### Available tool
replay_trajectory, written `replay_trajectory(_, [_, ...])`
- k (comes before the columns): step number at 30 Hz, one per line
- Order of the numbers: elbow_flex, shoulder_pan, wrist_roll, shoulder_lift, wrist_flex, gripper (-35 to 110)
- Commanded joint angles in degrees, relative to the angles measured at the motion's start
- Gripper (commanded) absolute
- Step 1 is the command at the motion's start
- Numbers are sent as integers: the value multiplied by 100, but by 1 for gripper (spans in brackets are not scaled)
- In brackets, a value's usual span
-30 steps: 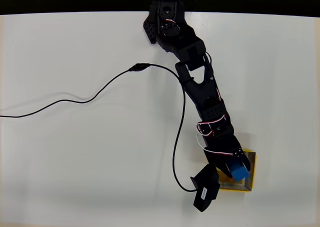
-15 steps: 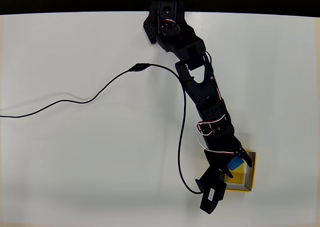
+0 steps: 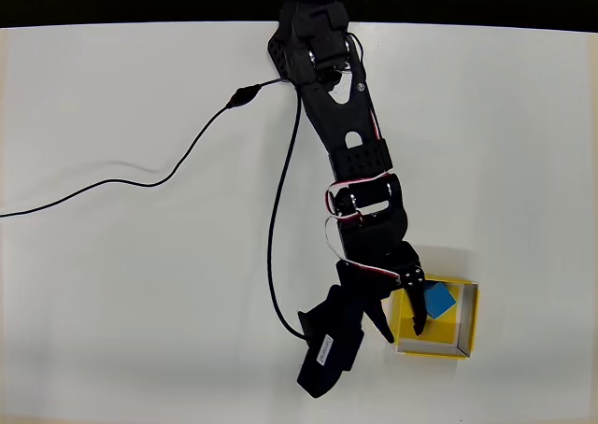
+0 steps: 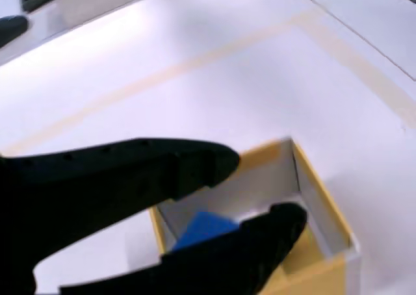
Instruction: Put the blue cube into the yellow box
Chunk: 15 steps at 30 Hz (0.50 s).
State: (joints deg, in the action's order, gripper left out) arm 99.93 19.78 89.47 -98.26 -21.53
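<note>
The yellow box (image 3: 464, 326) sits on the white table at the lower right of the overhead view. On its floor lies the blue cube (image 3: 439, 299), free of any grip. My gripper (image 3: 402, 321) hangs open over the box's left rim, one finger (image 3: 418, 316) high above the box beside the cube in view and the other just outside the wall. In the wrist view the two black fingers (image 4: 195, 165) stand apart around empty air. Between and below them the blue cube (image 4: 205, 229) rests inside the yellow box (image 4: 318, 191).
A black cable (image 3: 177, 170) trails from the arm's base across the left half of the table, and another loop (image 3: 273, 256) runs down beside the arm. The table's far edge (image 3: 140, 24) meets a dark background.
The arm has swung left and straightened. The jaws have narrowed, free of the blue cube, which now lies on the box floor. The cable has shifted with the arm.
</note>
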Motion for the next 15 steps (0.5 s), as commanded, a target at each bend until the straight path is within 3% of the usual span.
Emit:
replay_trajectory(1, [519,-448,26,-1345,-211,13])
replay_trajectory(15, [4289,-1362,0,-3955,-483,14])
